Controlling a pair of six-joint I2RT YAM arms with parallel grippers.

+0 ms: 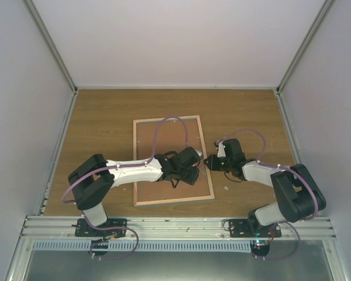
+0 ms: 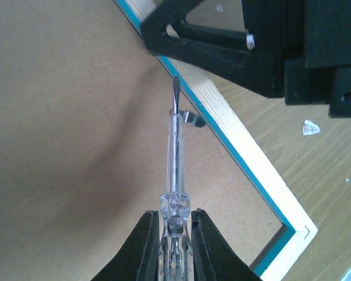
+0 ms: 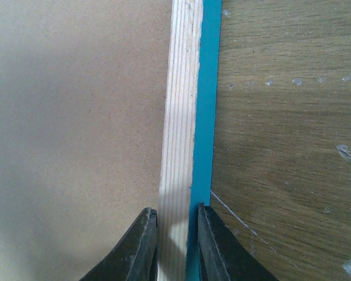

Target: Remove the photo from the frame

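The frame point(image 1: 141, 161) lies face down on the table, its pale wood edging around a brown fibreboard back panel point(image 2: 64, 146). The photo is hidden under that panel. My left gripper point(image 2: 175, 231) is shut on a clear-handled screwdriver point(image 2: 174, 158); its flat tip sits at a small metal tab point(image 2: 190, 119) by the frame's right rail. My right gripper point(image 3: 177, 228) is shut on the frame's right rail point(image 3: 181, 117), one finger on the wood's inner side, the other on the turquoise outer edge. In the top view it point(image 1: 207, 162) meets the frame's right side.
White crumbs point(image 2: 310, 127) lie on the wooden table to the right of the frame. Grey walls enclose the table on three sides. An aluminium rail point(image 1: 175, 225) runs along the near edge by the arm bases.
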